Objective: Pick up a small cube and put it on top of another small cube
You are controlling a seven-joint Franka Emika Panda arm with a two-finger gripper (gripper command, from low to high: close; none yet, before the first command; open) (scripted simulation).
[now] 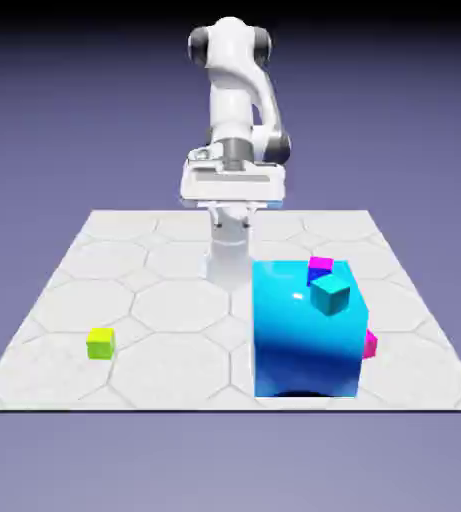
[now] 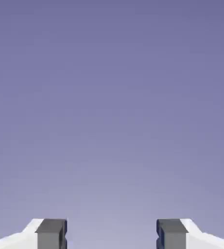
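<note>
Starting out, hand empty

I'm holding my gripper point(image 1: 232, 218) open above the table point(image 1: 179, 372), judging this the pre-pick step; one magenta cube point(image 1: 321, 264) is sitting atop the big blue cube point(image 1: 304, 345), another point(image 1: 371, 345) partly hiding beside it. Reaching down comes next.

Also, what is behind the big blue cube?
Past its edge at the exterior view's right, part of a magenta-pink cube shows. The big blue cube hides the rest, and whatever else.

The big cube point(image 1: 308, 345) is glossy blue, shading from cyan to navy. One small cube point(image 1: 321, 264) shows magenta above blue; another block point(image 1: 101, 343), near the desk's front-left corner, is lime-green.
</note>
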